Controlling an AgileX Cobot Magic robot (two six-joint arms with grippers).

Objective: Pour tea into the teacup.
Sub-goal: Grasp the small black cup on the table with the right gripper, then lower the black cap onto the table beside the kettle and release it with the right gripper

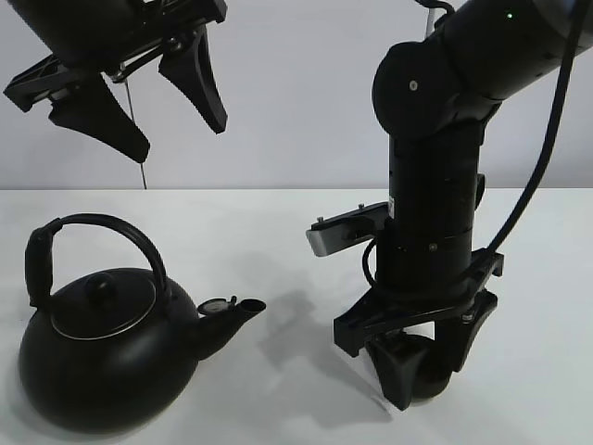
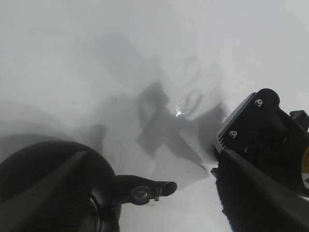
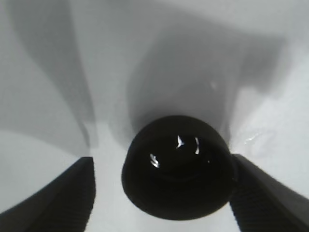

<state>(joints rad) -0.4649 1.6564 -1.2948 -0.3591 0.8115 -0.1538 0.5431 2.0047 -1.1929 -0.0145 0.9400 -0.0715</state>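
Now my right end effector [image 1: 428, 382] stands spread around the teacup [image 3: 178, 169], with a gap on one side. I should centre it first, then squeeze gently.

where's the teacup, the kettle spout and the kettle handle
teacup [image 3: 176, 169]: right wrist view, middle of its bowl
kettle spout [image 1: 236, 313]: exterior high view, midway along the spout
kettle handle [image 1: 97, 222]: exterior high view, top of the arch
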